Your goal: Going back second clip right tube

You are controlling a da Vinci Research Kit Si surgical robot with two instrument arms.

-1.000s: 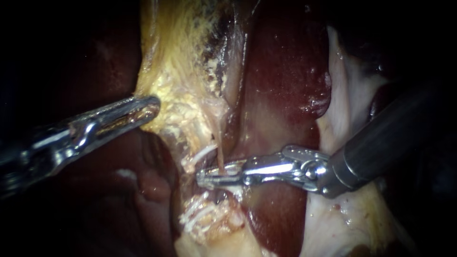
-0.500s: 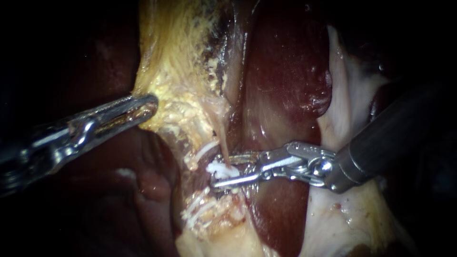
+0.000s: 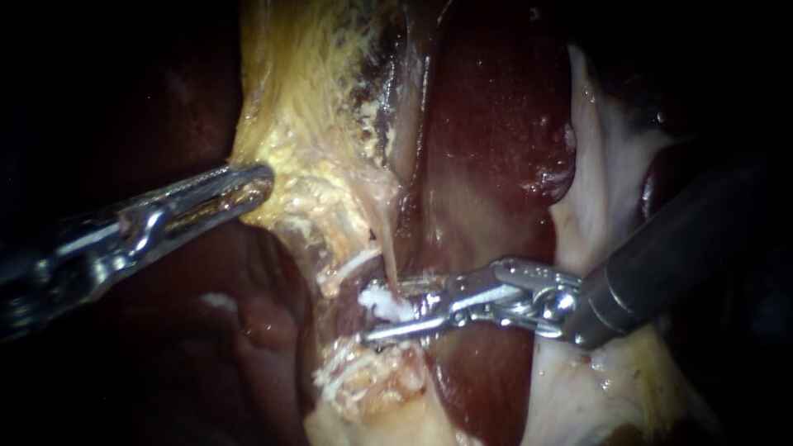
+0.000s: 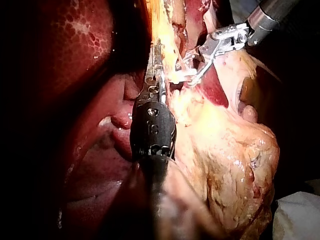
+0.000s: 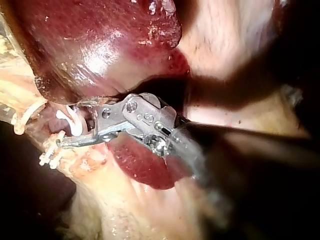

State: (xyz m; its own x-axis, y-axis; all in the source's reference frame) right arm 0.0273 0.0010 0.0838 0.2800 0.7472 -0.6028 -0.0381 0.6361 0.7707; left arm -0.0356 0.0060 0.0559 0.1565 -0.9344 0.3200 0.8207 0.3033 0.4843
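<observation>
My right instrument (image 3: pixel 382 310) comes in from the right and its jaws stand open around a thin tan tube (image 3: pixel 387 263). A white clip (image 3: pixel 378 299) sits on that tube in the gap between the jaws; whether either jaw still touches it I cannot tell. In the right wrist view the same open jaws (image 5: pixel 67 125) bracket the clip (image 5: pixel 75 128). My left instrument (image 3: pixel 252 183) is shut on the edge of the yellowish tissue (image 3: pixel 306 149) and holds it toward the left. The left wrist view shows those jaws (image 4: pixel 156 52) clamped on that tissue.
Dark red liver (image 3: pixel 487 107) lies behind the tube and under the right instrument's shaft. Another white clip (image 3: pixel 353 264) sits just above, and several white clips (image 3: pixel 343 372) lie lower on the pale tissue. Pale fatty tissue (image 3: pixel 595 380) fills the lower right.
The right instrument's jaws, closed around the tube one second ago, have opened and drawn slightly back to the right, leaving the white clip visible on the tube. The left instrument has not moved.
</observation>
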